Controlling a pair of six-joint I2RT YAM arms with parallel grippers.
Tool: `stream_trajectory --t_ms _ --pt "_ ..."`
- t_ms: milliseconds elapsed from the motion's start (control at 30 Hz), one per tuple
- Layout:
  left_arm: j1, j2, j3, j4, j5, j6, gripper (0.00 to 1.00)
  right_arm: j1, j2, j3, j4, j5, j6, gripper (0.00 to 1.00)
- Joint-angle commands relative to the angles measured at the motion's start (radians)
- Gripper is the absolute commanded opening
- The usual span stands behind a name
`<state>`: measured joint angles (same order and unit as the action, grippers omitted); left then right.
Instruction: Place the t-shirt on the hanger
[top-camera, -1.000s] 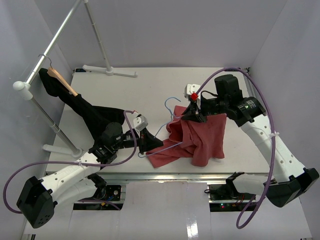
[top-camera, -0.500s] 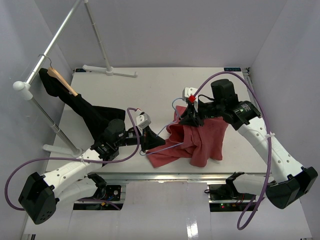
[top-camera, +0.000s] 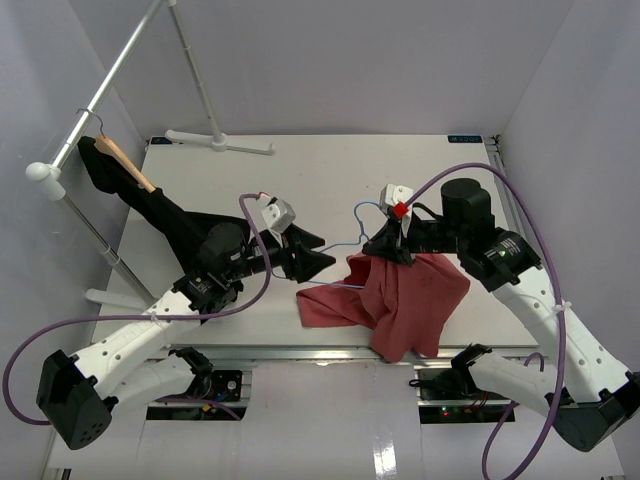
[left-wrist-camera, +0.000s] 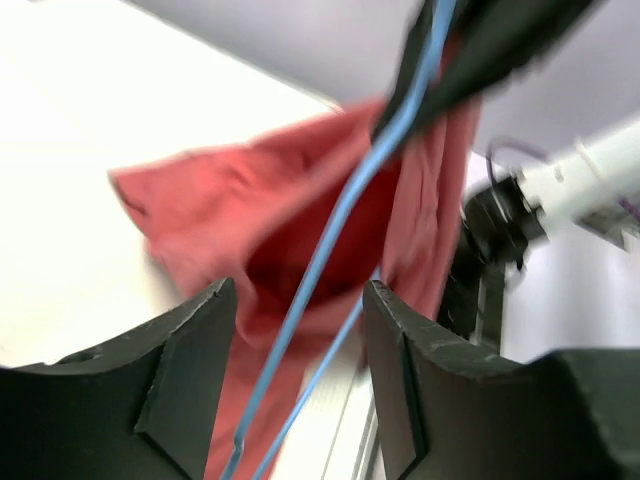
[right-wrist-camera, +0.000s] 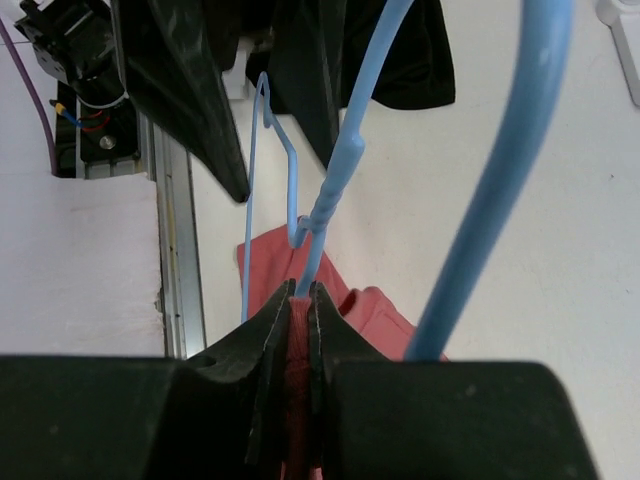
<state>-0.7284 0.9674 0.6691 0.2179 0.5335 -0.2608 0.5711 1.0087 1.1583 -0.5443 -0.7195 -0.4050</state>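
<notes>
The faded-red t-shirt (top-camera: 405, 295) hangs bunched from my right gripper (top-camera: 390, 245), its lower part draped over the table's front edge. That gripper (right-wrist-camera: 302, 295) is shut on red cloth together with the light-blue wire hanger (right-wrist-camera: 340, 170). The hanger's hook (top-camera: 366, 209) points toward the back. My left gripper (top-camera: 308, 256) stands open just left of the shirt. In the left wrist view the hanger's wires (left-wrist-camera: 340, 215) run loose between its fingers (left-wrist-camera: 190, 370), with the t-shirt (left-wrist-camera: 230, 210) behind them.
A black garment (top-camera: 175, 225) hangs on a tan wooden hanger (top-camera: 125, 162) from the white rail (top-camera: 95, 105) at the left. The rack's foot (top-camera: 220, 141) lies at the table's back edge. The metal front rail (top-camera: 330, 352) runs under the shirt.
My left gripper has opened, let go of the hanger wire and risen slightly. The right gripper has carried shirt and hanger slightly toward the front edge.
</notes>
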Motion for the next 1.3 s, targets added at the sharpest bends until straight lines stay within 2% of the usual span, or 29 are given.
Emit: stream_trajectory --t_ms 0,100,200,467,567,733,933,1267 --pt "0.000 -0.039 0.142 -0.083 -0.239 -0.021 0.67 0.005 -0.054 0.004 0.088 0.067 0.061 0.08" --pt "0.000 -0.060 0.171 -0.181 -0.361 -0.046 0.66 0.004 -0.072 0.006 0.102 0.150 0.088 0.08" --pt "0.000 -0.087 0.166 -0.250 -0.420 -0.106 0.65 0.005 -0.086 0.006 0.131 0.231 0.120 0.08" --pt "0.000 -0.210 -0.004 -0.226 -0.417 -0.275 0.63 0.004 -0.103 0.023 0.205 0.271 0.187 0.08" --pt "0.000 -0.244 -0.102 -0.126 -0.388 -0.313 0.63 0.004 -0.108 0.015 0.241 0.255 0.211 0.08" --pt "0.000 -0.223 -0.159 -0.039 -0.356 -0.338 0.62 0.004 -0.117 -0.007 0.295 0.234 0.241 0.08" --pt "0.000 -0.135 -0.242 0.201 -0.287 -0.386 0.61 0.004 -0.134 -0.028 0.352 0.204 0.283 0.08" --pt "-0.002 0.085 -0.246 0.587 -0.185 -0.370 0.59 0.004 -0.158 -0.060 0.399 0.160 0.316 0.08"
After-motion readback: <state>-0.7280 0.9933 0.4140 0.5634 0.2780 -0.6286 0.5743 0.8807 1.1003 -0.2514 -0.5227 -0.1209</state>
